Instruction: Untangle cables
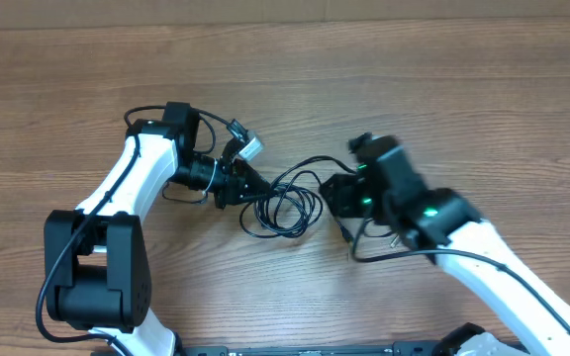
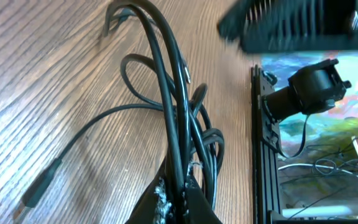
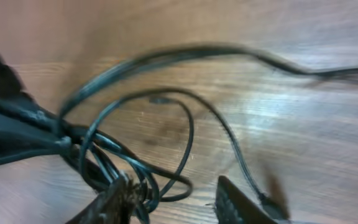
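The wooden table [image 1: 414,79] carries everything, with the left arm [image 1: 137,168] reaching in from the left and the right arm [image 1: 473,232] from the right. The two point at each other across the middle. Between them lie the cables [image 1: 287,203], a loose knot of thin black loops whose long axis runs roughly along the line from one wrist to the other. The left gripper [image 1: 248,185] is pinched tight on several strands at the bundle's left end, and its wrist view shows the cords fanning away from the closed tips. The right gripper [image 3: 173,193] sits just beside the bundle's right edge with its jaws parted. Loops crowd against one finger, and nothing looks clamped (the view is blurred, so a light touch cannot be excluded). So the left end looks anchored, and the free loops lie leftward of the right gripper, the nearer free one. A white-tipped wrist camera sits above the left gripper, and a dark plug [image 2: 39,186] trails off alone.
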